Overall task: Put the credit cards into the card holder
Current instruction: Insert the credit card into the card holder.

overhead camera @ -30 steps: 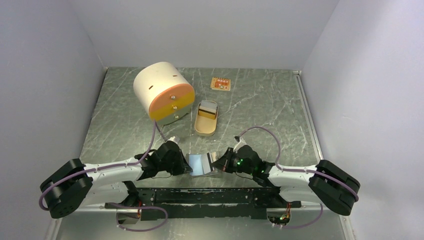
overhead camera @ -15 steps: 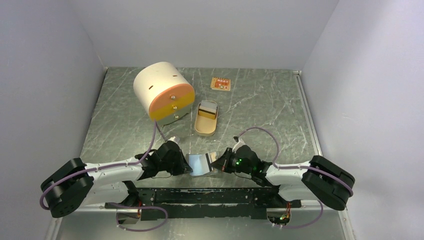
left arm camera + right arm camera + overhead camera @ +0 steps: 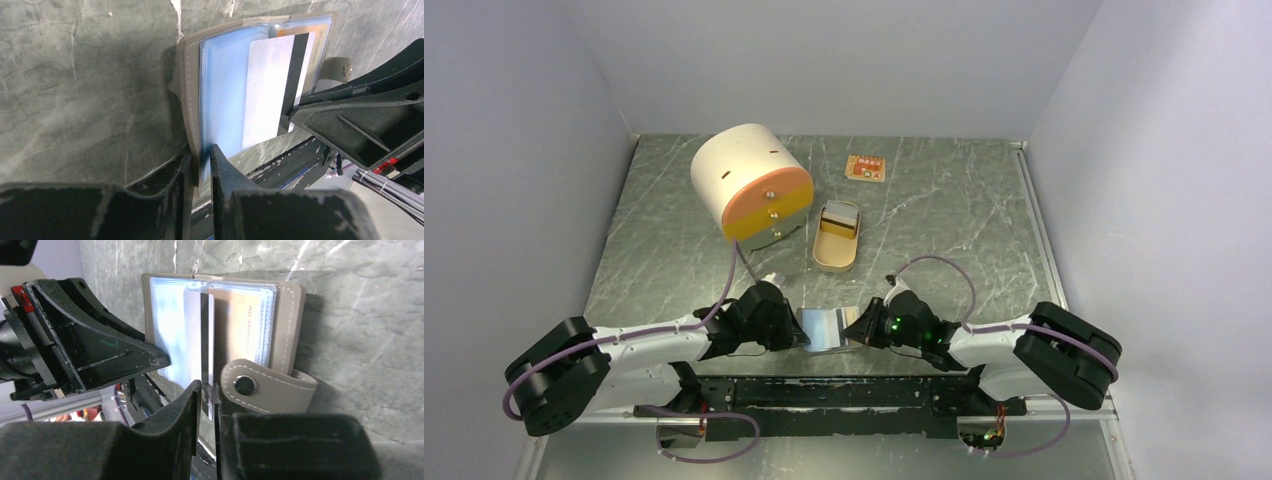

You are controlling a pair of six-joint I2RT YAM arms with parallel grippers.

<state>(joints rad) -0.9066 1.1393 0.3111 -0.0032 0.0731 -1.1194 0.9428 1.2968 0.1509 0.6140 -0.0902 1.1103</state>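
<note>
The card holder (image 3: pixel 824 328) (image 3: pixel 220 90) (image 3: pixel 280 325), a taupe stitched cover with clear sleeves, is laid open like a book. A gold-orange card (image 3: pixel 300 31) (image 3: pixel 240 325) is seen inside a sleeve on the strap side of the card holder. A pale card (image 3: pixel 270 85) (image 3: pixel 197 340) with a black stripe is held over the sleeves. Whether its far end is inside a sleeve cannot be told.

The left gripper (image 3: pixel 796 332) (image 3: pixel 202 165) is closed narrowly on the left edge of the card holder, pinching cover and sleeves. The right gripper (image 3: pixel 856 330) (image 3: pixel 207 395) is slightly open around the near end of the pale card, just beside the snap strap (image 3: pixel 270 385).

The near edge of the card holder is a little beyond the black rail of the robot base. Beyond the card holder a tan oval tin (image 3: pixel 836 236) is placed, apart from it. Further beyond, to the left, lies a white drum (image 3: pixel 749 180) with an orange face. An orange flat item (image 3: pixel 865 168) lies well beyond. Bare table is left to the right of the card holder.
</note>
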